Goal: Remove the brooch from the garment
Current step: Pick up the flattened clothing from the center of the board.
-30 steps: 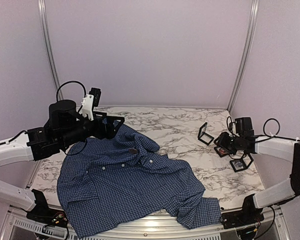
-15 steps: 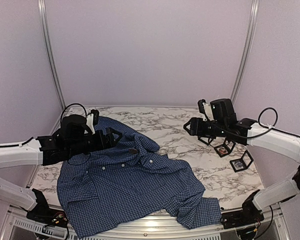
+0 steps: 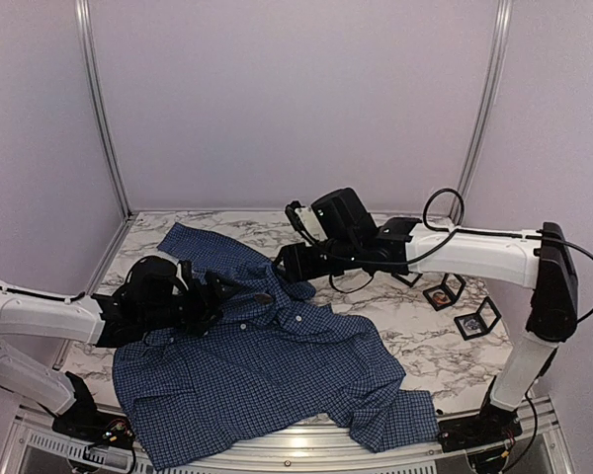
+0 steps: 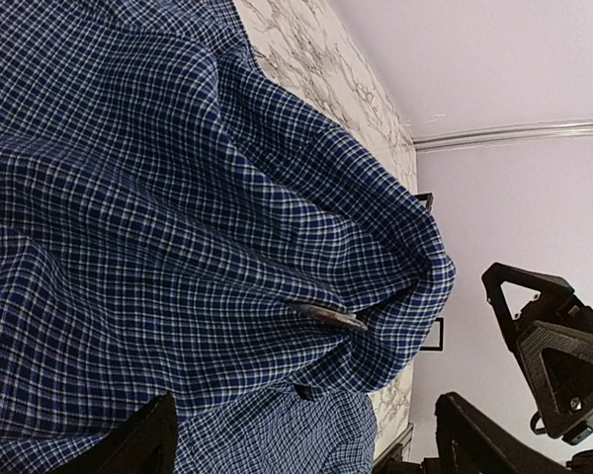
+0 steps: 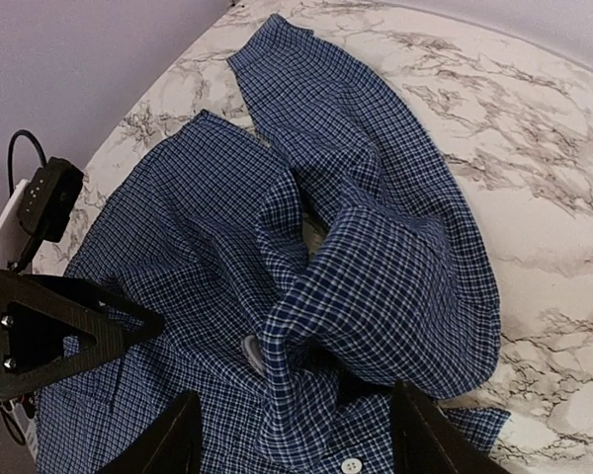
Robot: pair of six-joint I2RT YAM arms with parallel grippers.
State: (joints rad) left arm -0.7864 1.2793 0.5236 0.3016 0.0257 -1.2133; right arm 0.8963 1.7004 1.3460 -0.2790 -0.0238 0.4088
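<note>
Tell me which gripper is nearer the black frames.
Right. The right gripper hovers over the shirt, with the frames off to its right; the left gripper is farther left over the shirt.

The table has a white marble-pattern top with grey veins, and its far corners look square. Along its near edge runs a silver metal rail. Three plain walls of pale lilac colour close the place: the back wall, the left wall and the right wall. In each back corner stands a thin metal post, the left post and the right post, both leaning slightly outward. The light is soft and even, with weak shadows.
</note>
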